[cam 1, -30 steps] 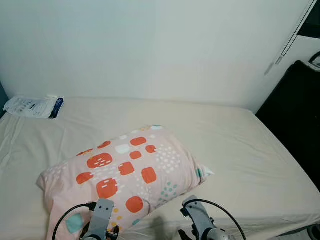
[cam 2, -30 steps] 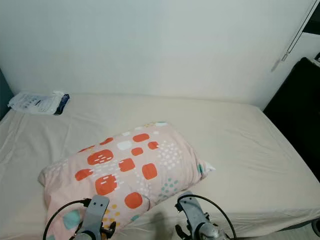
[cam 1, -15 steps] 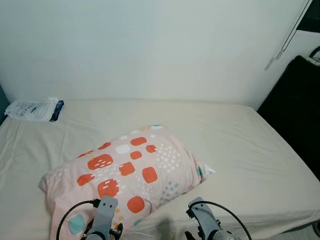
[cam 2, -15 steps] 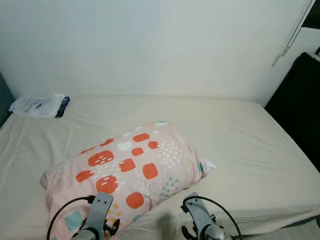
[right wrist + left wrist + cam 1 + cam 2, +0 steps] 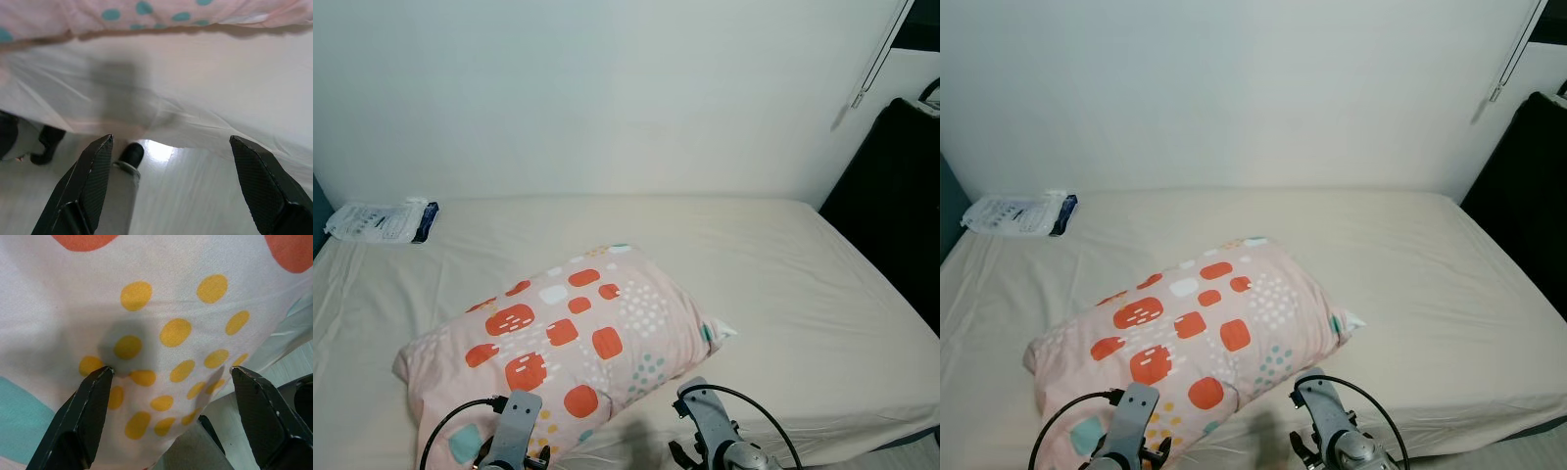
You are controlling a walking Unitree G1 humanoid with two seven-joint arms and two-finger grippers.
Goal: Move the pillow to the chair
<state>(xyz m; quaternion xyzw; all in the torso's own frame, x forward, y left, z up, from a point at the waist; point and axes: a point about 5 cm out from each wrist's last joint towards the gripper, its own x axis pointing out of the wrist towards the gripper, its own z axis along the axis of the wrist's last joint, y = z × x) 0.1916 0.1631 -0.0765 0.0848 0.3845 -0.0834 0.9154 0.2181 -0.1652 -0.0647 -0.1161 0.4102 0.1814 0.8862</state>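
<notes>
A pink pillow (image 5: 563,338) patterned with orange blocks and dots lies slanted across the near half of a bed (image 5: 783,284) covered in a cream sheet. The left end effector (image 5: 168,377), fingers spread wide, hovers over the pillow's yellow-dotted corner; whether it touches is unclear. The right end effector (image 5: 171,147), also spread, hangs over the bed's front edge just beside the pillow. A white packet (image 5: 380,220) rests at the far left corner.

I see a wide bed with a cream sheet (image 5: 783,284) against a plain white wall (image 5: 607,98); black furniture (image 5: 896,215) stands beside it.
</notes>
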